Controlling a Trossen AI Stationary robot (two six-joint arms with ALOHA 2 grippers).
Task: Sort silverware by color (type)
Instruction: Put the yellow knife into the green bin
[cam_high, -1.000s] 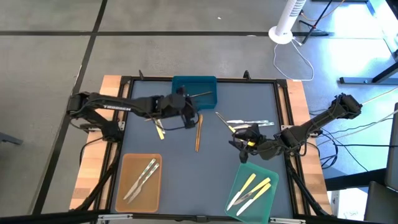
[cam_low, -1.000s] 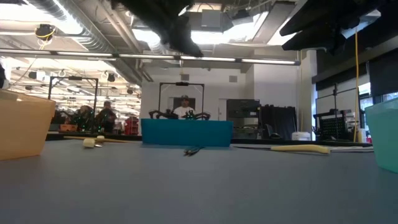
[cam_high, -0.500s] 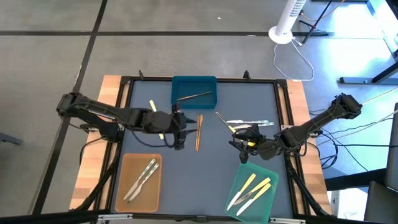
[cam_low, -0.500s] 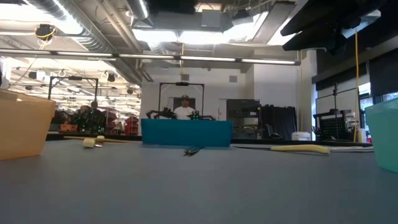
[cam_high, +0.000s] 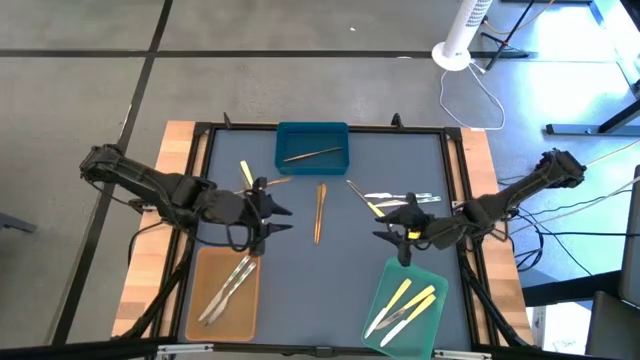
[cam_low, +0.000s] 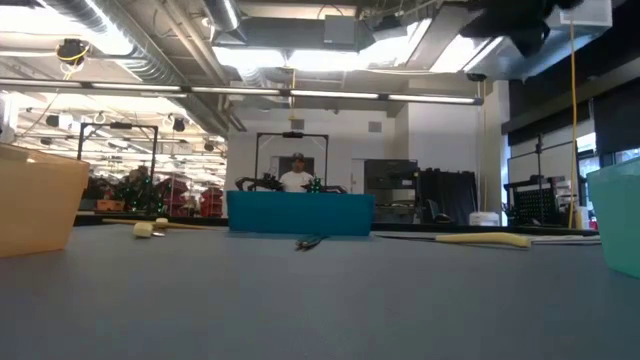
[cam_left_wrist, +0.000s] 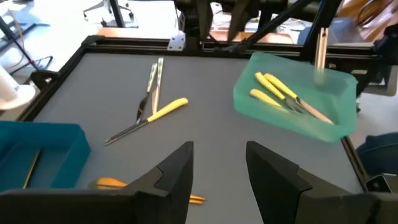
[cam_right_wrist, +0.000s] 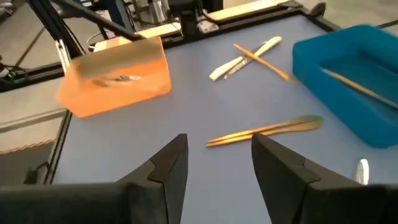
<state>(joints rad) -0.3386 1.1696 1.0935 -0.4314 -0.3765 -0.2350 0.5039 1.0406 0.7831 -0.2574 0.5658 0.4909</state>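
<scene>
Nearest the table's front edge sit two trays: a tan tray (cam_high: 225, 290) on the left holding two silvery-white utensils (cam_high: 229, 286), and a green tray (cam_high: 408, 306) on the right with pale yellow utensils (cam_high: 412, 298) and a silvery one lying together inside.

Just behind the tan tray hangs the left gripper (cam_high: 276, 213), its two fingers spread apart and nothing between them. Across the mat, just behind the green tray, the right gripper (cam_high: 391, 236) hovers the same way, fingers spread and empty.

Between the two grippers, on the bare grey mat (cam_high: 340, 270), lies a pair of wood-brown utensils (cam_high: 320, 211), side by side and pointing front to back. A little to the right and farther back, a pale yellow utensil (cam_high: 366, 201) crosses near a pair of silvery utensils (cam_high: 400, 197). On the left side, a pale yellow utensil (cam_high: 246, 173) lies crossed with a brown one (cam_high: 275, 181).

Farthest back, against the table's rear edge, stands the blue tray (cam_high: 313, 146) with one wood-brown utensil (cam_high: 312, 154) lying slantwise in it. Beyond the table, in the low view, a person (cam_low: 296, 176) is seated deep in the room.
</scene>
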